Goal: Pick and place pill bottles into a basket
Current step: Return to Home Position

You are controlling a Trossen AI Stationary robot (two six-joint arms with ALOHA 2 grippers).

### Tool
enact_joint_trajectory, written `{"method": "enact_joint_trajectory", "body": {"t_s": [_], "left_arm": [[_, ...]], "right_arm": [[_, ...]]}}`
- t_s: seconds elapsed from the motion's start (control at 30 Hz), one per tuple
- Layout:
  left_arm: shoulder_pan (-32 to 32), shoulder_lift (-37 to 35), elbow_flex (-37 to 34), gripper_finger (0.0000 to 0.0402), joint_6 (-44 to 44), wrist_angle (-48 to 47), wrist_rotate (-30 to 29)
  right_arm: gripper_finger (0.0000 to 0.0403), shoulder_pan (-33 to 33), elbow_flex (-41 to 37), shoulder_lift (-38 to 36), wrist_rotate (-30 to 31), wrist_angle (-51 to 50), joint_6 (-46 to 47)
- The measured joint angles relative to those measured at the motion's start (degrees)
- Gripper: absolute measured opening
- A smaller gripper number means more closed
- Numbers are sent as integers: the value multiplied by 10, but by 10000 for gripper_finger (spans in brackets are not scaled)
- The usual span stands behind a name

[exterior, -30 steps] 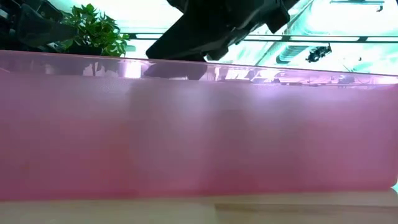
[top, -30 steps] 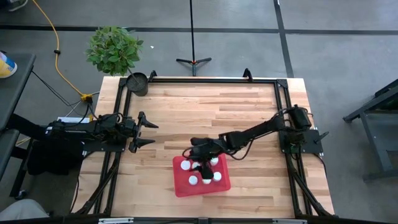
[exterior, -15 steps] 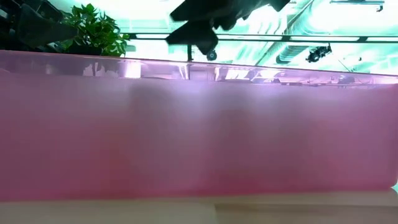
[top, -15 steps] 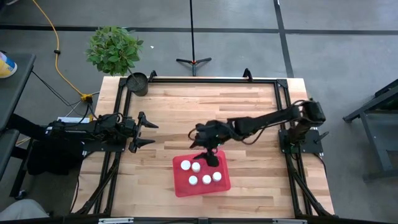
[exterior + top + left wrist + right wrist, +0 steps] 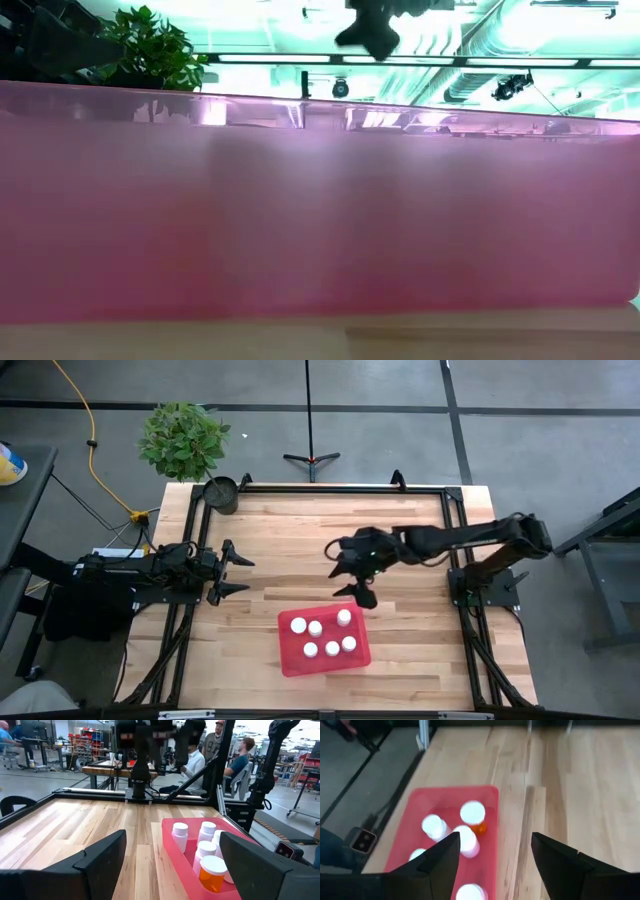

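Basket (image 5: 297, 665): shallow translucent red tray with rounded corners, on the front half of the wooden table (image 5: 300, 530), about midway across.
Pill bottles (image 5: 316, 628): six, all inside the basket with their round white caps up. They are fair-sized beside the tray, and most bodies look white.
Amber bottle (image 5: 213, 874): orange-amber body under a white cap, in the basket with the rest.
Right gripper (image 5: 350, 575): over the table just behind the basket — jaws apart, holding nothing.
Left gripper (image 5: 240, 575): at the table's left side, well apart from the basket — jaws apart, empty.
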Motion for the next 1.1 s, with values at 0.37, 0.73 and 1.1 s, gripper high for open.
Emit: {"method": "enact_joint_trajectory", "body": {"t_s": [0.37, 0.73, 1.1], "left_arm": [[0, 0, 0, 353, 0, 0, -2], [0, 0, 0, 353, 2, 1, -2], [0, 0, 0, 353, 2, 1, -3]], "right_arm": [[236, -32, -44, -131, 25, -3, 17], [236, -52, -163, -309, 61, 54, 99], [236, -52, -308, -496, 115, 190, 128]]}}
